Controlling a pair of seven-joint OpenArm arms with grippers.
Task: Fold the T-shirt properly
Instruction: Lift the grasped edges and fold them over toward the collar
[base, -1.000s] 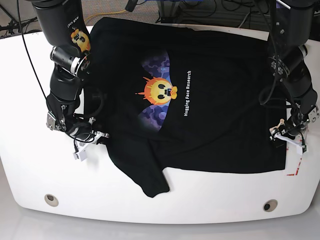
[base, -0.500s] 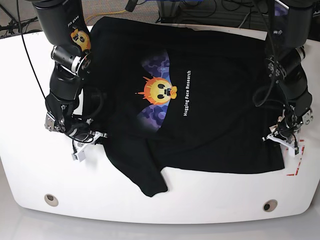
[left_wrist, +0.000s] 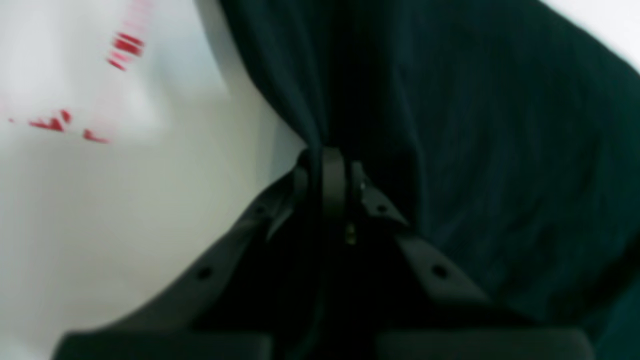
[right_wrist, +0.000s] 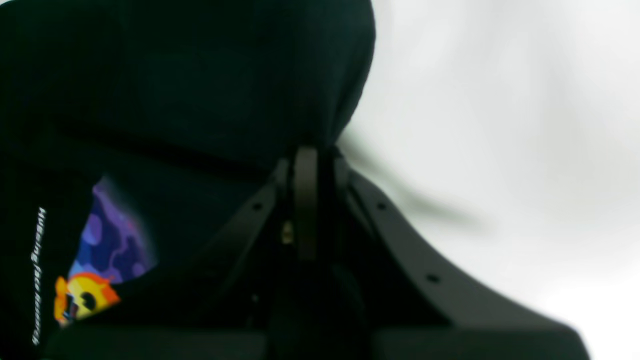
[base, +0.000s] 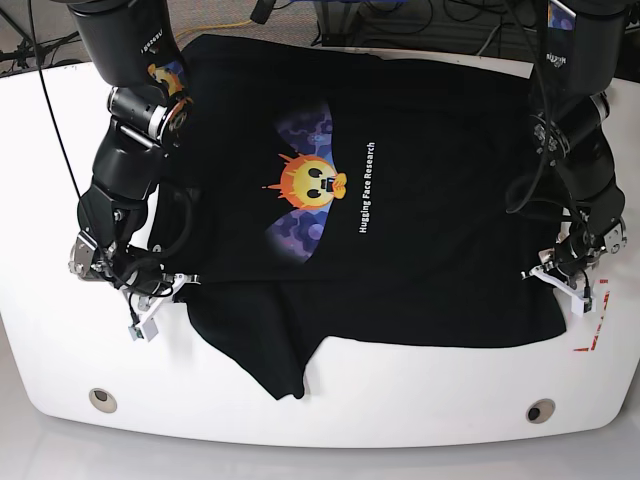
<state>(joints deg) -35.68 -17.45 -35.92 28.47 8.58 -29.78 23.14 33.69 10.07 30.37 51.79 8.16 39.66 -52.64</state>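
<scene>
The black T-shirt lies spread print-up on the white table, its orange face print near the middle. One sleeve points toward the front edge. In the base view my right gripper sits at the shirt's left edge, shut on a pinch of black cloth; the wrist view shows its fingers closed under a raised fold. My left gripper is at the shirt's right edge near the hem corner, shut on the T-shirt, the cloth bunched at its closed fingers.
Red tape marks lie on the table just right of the hem corner, also seen as red marks in the left wrist view. Two round holes sit near the front edge. Cables hang behind the table.
My left gripper closed on the shirt's right edge and shifted slightly inward. My right gripper moved left and toward the front, dragging the shirt's left side and sleeve with it.
</scene>
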